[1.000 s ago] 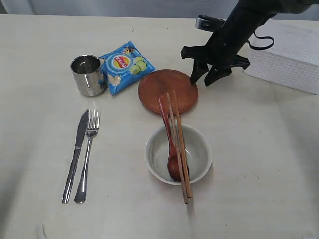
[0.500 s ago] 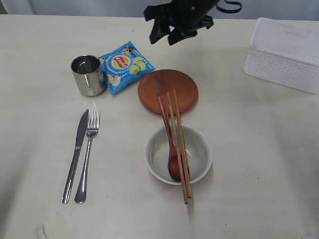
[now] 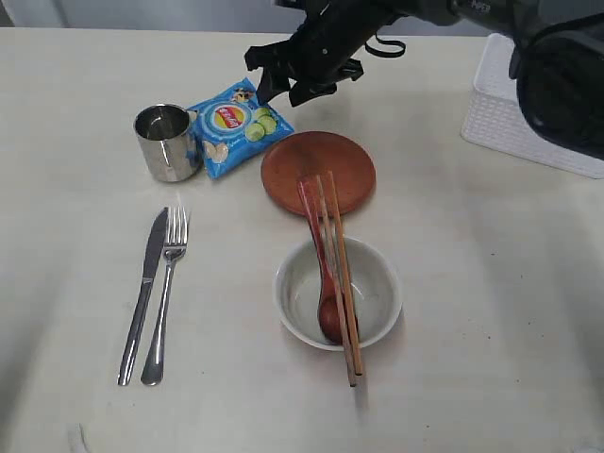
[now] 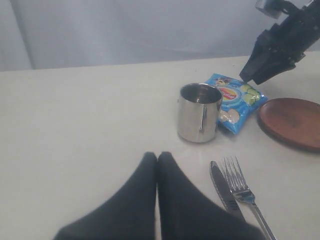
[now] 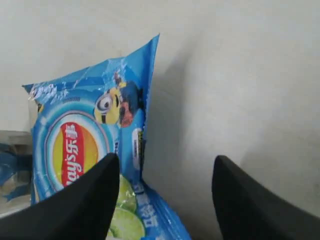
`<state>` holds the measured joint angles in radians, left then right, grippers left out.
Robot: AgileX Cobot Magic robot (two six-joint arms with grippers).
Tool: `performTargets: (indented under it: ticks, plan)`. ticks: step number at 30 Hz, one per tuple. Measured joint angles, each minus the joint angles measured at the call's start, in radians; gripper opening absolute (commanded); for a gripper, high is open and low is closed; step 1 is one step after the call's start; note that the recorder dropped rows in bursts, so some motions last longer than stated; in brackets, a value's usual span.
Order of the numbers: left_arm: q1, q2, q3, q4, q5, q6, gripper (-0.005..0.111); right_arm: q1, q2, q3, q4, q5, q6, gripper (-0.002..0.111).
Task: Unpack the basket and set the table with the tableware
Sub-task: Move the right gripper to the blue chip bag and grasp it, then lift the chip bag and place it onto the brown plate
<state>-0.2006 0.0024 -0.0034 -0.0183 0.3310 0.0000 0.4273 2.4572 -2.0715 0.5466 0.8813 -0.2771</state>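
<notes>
Right gripper [image 3: 283,92]: jaws spread wide with nothing between them. In the wrist view one finger [image 5: 85,200] stands over the blue chip bag [image 3: 236,125] and the other over bare table [image 3: 491,311], so the open gripper straddles the bag's far edge. The right arm reaches in from the far right, across the top of the exterior view, its wrist angled down toward the bag.

Left gripper [image 4: 157,160]: fingers pressed together, empty, well above the table on the near side of the steel cup [image 3: 166,142].

The cup stands just beside the bag; the round brown plate [image 3: 330,156] lies at the bag's other side. The spoon [image 3: 329,321] and chopsticks [image 3: 342,283] span from the plate into the grey-green bowl [image 3: 297,288]. Knife [image 3: 142,297] and fork [image 3: 164,302] lie side by side, nearer than the cup. The white basket [image 3: 491,113] sits at the far right, partly hidden by the arm.
</notes>
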Motion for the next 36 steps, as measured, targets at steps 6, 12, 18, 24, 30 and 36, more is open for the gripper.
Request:
performTargets:
  ticks: [6, 12, 18, 24, 30, 36]
  plan:
    - [0.0, 0.0, 0.0, 0.0, 0.0, 0.0, 0.0, 0.004, 0.042, -0.012, 0.065, 0.004, -0.082, 0.052]
    - [0.0, 0.0, 0.0, 0.0, 0.0, 0.0, 0.0, 0.004, 0.054, -0.013, 0.071, -0.007, -0.089, 0.017]
    - [0.0, 0.0, 0.0, 0.0, 0.0, 0.0, 0.0, 0.004, 0.054, -0.013, 0.071, -0.007, -0.116, -0.001]
    - [0.0, 0.0, 0.0, 0.0, 0.0, 0.0, 0.0, 0.004, 0.054, -0.039, 0.036, 0.007, -0.11, -0.001]
    - [0.0, 0.0, 0.0, 0.0, 0.0, 0.0, 0.0, 0.004, 0.022, -0.085, -0.144, 0.034, -0.024, -0.001]
    - [0.0, 0.0, 0.0, 0.0, 0.0, 0.0, 0.0, 0.004, -0.072, -0.089, -0.206, 0.051, -0.002, -0.001]
